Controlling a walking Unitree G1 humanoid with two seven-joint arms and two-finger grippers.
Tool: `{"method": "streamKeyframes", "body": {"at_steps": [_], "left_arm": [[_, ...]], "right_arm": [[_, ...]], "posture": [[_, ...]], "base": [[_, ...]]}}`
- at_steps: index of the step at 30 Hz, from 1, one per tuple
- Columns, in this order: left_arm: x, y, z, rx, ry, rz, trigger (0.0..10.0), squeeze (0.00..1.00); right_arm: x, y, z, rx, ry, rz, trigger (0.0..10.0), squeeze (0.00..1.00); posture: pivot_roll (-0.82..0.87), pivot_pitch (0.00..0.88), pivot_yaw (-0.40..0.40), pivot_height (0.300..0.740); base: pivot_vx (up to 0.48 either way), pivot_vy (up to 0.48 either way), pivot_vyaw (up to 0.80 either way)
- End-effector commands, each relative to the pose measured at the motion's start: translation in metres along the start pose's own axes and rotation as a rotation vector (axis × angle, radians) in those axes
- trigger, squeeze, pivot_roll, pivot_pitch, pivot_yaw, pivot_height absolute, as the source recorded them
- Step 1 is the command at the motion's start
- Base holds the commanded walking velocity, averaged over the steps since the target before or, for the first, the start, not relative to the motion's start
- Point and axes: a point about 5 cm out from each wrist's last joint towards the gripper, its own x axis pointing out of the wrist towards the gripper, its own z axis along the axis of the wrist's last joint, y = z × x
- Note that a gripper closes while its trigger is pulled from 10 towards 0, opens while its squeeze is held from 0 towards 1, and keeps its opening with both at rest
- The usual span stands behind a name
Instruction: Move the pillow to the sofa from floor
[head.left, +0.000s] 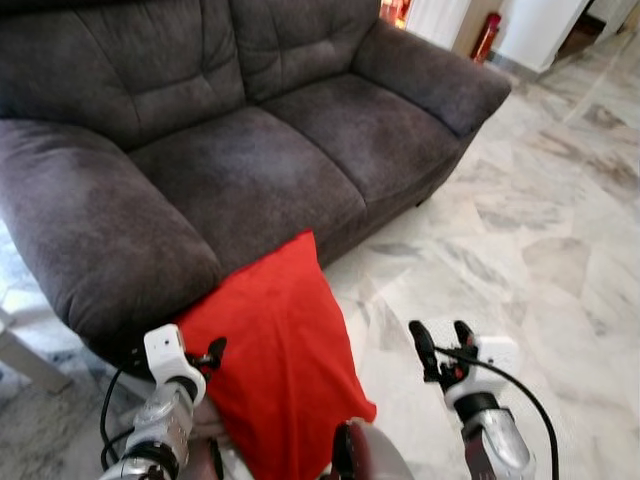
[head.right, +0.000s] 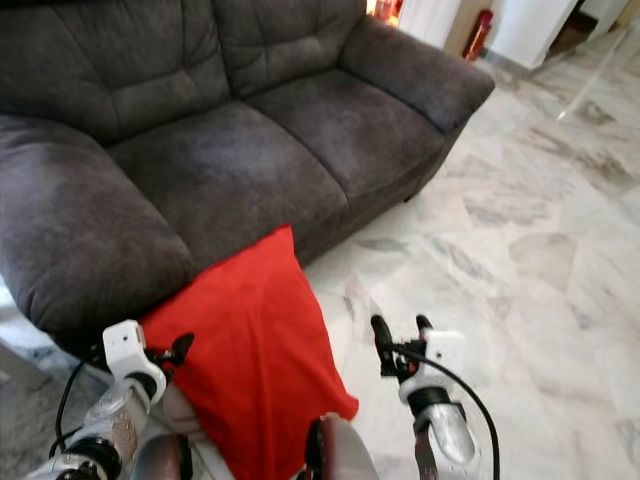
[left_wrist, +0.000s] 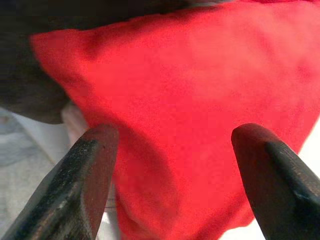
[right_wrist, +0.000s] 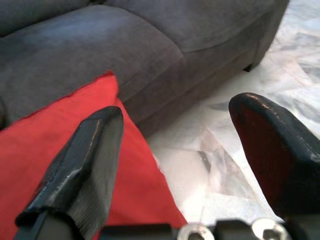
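Note:
A red pillow (head.left: 280, 350) stands on the marble floor, leaning against the front of the dark grey sofa (head.left: 250, 170). My left gripper (head.left: 205, 355) hovers at the pillow's left edge, open, and in the left wrist view its fingers (left_wrist: 75, 185) frame the red pillow (left_wrist: 200, 100) close ahead. To the pillow's right, apart from it, my right gripper (head.left: 440, 345) stands open over the floor. From the right wrist, the pillow (right_wrist: 60, 130) and the sofa (right_wrist: 150, 45) lie between its fingers (right_wrist: 85, 165).
Pale marble floor (head.left: 540, 260) stretches to the right of the sofa. A red cylinder (head.left: 486, 36) and white pillars stand at the back right. A white furniture leg (head.left: 25, 360) shows at the left edge.

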Motion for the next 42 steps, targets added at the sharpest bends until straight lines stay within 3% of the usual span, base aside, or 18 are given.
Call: {"method": "streamKeyframes", "body": {"at_steps": [1,4,9,23,31,42], "left_arm": [[-0.001,0.005,-0.001,-0.014,-0.007,0.041,10.0,0.0],[-0.001,0.019,0.009,-0.032,-0.045,0.139,10.0,0.0],[-0.002,0.025,0.011,-0.051,-0.051,0.181,10.0,0.0],[0.003,0.024,0.023,-0.16,-0.087,0.157,10.0,0.0],[0.001,0.028,0.019,-0.12,-0.07,0.187,10.0,0.0],[0.001,0.032,0.024,-0.168,-0.09,0.18,10.0,0.0]], "right_arm": [[-0.002,-0.002,0.005,0.008,0.001,-0.007,10.0,0.0],[0.0,0.003,0.018,0.007,-0.02,0.022,10.0,0.0],[0.003,-0.002,0.029,0.001,-0.032,0.017,10.0,0.0],[0.001,-0.011,0.052,-0.003,-0.041,0.032,10.0,0.0],[0.001,-0.006,0.063,0.003,-0.05,0.06,10.0,0.0],[-0.011,-0.007,0.078,-0.012,-0.063,0.074,10.0,0.0]], "posture": [[-0.05,0.18,-0.188,0.63],[-0.06,0.187,-0.2,0.63],[-0.07,0.189,-0.211,0.63],[-0.09,0.209,-0.262,0.63],[-0.12,0.222,-0.286,0.63],[-0.16,0.239,-0.316,0.63]], "base": [[0.0,0.0,0.0],[0.0,0.0,0.0],[0.0,0.0,0.0],[0.0,0.0,0.0],[0.0,0.0,0.0],[0.0,0.0,0.0]]}}
